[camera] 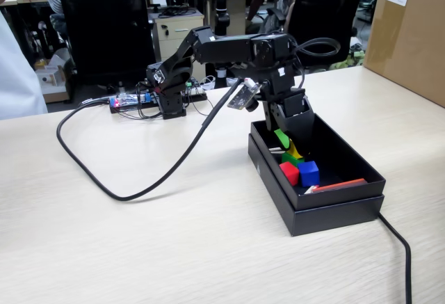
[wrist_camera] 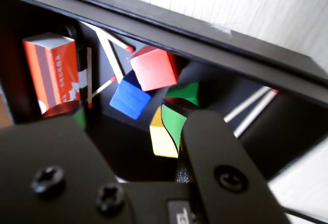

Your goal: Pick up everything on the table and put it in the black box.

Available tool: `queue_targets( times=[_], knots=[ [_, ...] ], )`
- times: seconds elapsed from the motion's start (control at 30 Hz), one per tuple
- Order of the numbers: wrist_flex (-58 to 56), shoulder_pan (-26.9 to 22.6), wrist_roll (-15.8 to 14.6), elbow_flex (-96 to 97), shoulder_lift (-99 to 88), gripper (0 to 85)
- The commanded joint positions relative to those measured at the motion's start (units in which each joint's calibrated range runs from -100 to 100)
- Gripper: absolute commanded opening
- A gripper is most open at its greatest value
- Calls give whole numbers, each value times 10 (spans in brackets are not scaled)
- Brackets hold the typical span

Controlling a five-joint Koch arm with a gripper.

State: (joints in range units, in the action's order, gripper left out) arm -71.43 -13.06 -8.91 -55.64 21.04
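1. Table [camera: 139, 248]: light wood; black box [camera: 334, 206] sits toward its right edge in the fixed view.
2. Arm reaches down into the box; gripper [camera: 284, 139] low inside, green-padded jaws around the yellow cube [wrist_camera: 163, 138], wide open, not clamping it.
3. Red cube [wrist_camera: 154, 67], blue cube [wrist_camera: 130, 99], green cube [wrist_camera: 185, 93] cluster mid-box, touching.
4. Red-tipped sticks [wrist_camera: 115, 60] near the box wall.

The desk [camera: 139, 248] is light beige wood grain. Directly on it stand the black box [camera: 327, 210] toward the right edge, the arm's base [camera: 172, 102] near the far edge, and a big brown cardboard box [camera: 410, 33] at the far right corner. A black cable [camera: 111, 191] loops across the middle — another cable [camera: 402, 248] trails off the near edge.
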Motion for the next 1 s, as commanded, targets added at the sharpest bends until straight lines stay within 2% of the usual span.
queue_targets(
  times=[0.0, 0.1, 0.27, 0.67, 0.97],
  knots=[
    [-1, 10, 3, 41, -201, 408],
    [0, 25, 7, 133, -347, 464],
    [24, 54, 15, 357, -614, 492],
    [299, 96, 14, 993, -1163, 488],
    [446, 140, 35, 1215, -1210, 516]
  ],
)
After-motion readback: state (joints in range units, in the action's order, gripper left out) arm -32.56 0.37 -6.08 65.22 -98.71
